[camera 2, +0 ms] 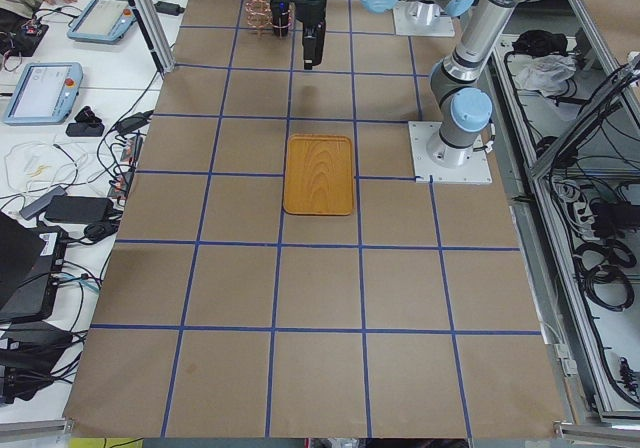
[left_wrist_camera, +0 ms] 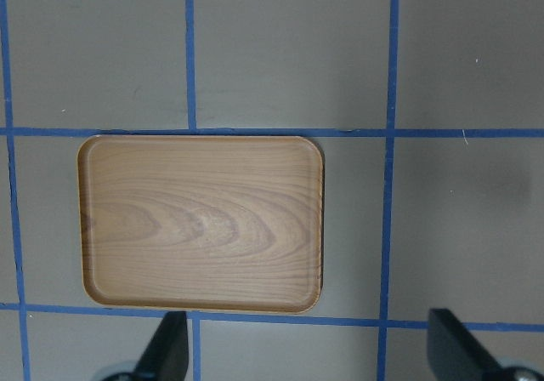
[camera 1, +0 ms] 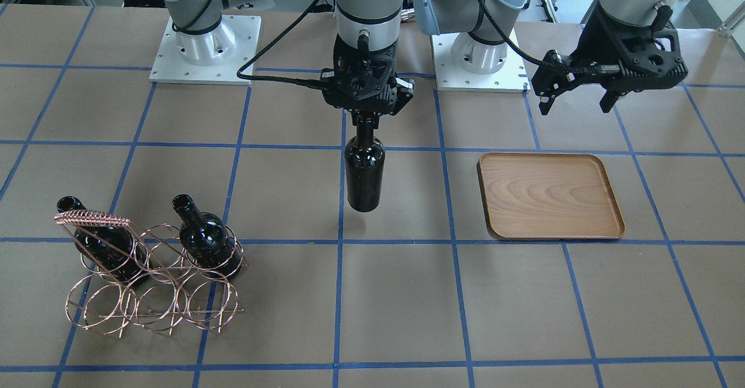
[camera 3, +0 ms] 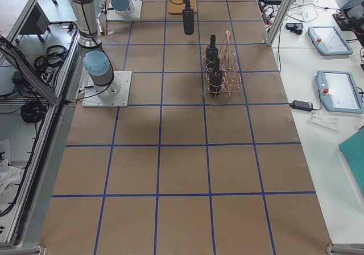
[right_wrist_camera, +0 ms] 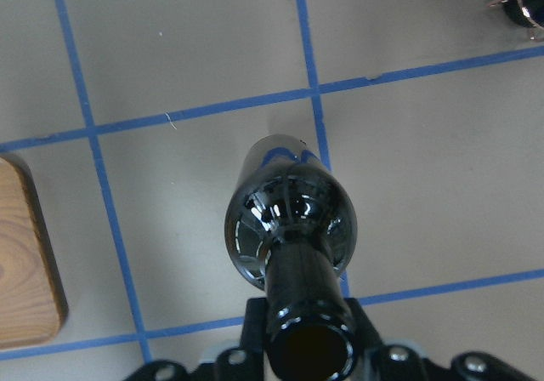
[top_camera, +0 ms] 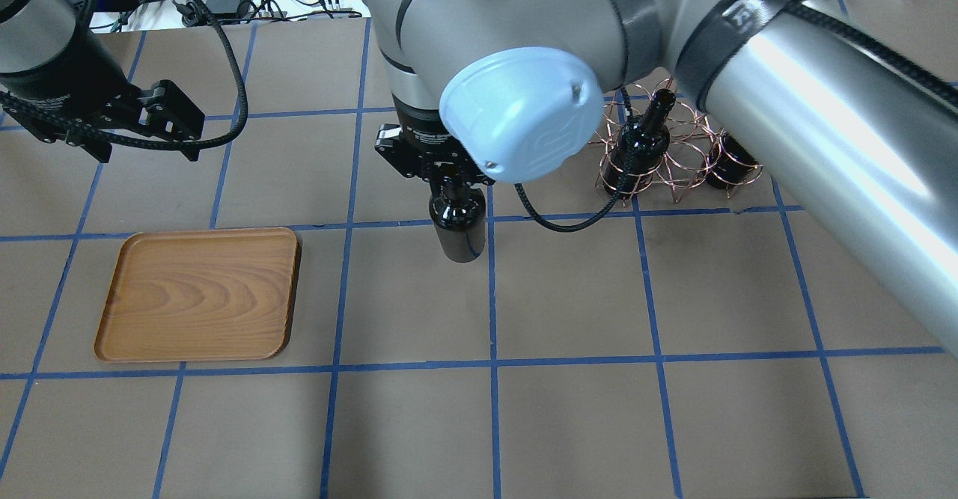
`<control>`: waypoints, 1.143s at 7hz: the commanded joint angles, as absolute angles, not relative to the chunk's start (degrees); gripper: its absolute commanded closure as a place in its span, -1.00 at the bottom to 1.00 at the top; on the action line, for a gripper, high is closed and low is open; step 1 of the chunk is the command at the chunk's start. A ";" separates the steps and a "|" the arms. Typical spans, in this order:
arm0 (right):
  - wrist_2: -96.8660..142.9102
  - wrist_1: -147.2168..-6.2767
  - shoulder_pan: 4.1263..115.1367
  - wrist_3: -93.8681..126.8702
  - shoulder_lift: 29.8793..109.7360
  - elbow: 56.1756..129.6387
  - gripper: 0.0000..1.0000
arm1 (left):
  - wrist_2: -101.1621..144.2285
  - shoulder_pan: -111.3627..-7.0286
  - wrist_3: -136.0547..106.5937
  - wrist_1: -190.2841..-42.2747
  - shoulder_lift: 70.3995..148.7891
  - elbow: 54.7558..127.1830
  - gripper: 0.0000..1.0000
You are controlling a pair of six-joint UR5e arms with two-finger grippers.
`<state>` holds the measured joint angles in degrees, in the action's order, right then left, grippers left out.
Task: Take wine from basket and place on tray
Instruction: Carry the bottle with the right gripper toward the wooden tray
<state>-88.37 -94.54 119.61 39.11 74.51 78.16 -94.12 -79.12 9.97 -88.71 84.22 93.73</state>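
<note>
My right gripper (camera 1: pixel 365 114) is shut on the neck of a glossy black wine bottle (camera 1: pixel 365 173) and holds it upright above the table's middle. The bottle also shows in the overhead view (top_camera: pixel 456 226) and the right wrist view (right_wrist_camera: pixel 289 219). The copper wire basket (camera 1: pixel 151 277) stands off to the side, apart from it, with two more black bottles (camera 1: pixel 99 242) (camera 1: pixel 204 237) in its rings. The brown wooden tray (camera 1: pixel 550 196) lies empty on the other side of the held bottle. My left gripper (camera 1: pixel 575 107) hangs open and empty above the table beyond the tray (left_wrist_camera: pixel 200 224).
Two white arm base plates (camera 1: pixel 204 50) (camera 1: pixel 477 56) sit at the robot's edge of the table. Blue tape lines grid the brown table top. A black cable (top_camera: pixel 569 218) loops down beside the held bottle. A bench with tablets (camera 2: pixel 45 88) runs along one side of the table.
</note>
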 commanded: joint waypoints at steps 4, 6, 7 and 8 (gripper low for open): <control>-89.03 -99.30 126.73 48.42 62.41 67.85 1.00 | -93.87 -77.52 11.16 -88.86 84.37 94.57 -1.00; -87.98 -100.62 127.26 48.43 61.79 67.85 1.00 | -93.95 -77.52 11.16 -89.12 84.37 94.66 -1.00; -88.07 -100.98 127.35 48.43 61.70 67.94 0.78 | -94.30 -77.52 11.16 -89.21 84.37 94.66 -1.00; -88.15 -100.99 127.35 48.43 61.70 68.20 0.40 | -94.05 -77.52 11.16 -88.95 84.46 94.66 -1.00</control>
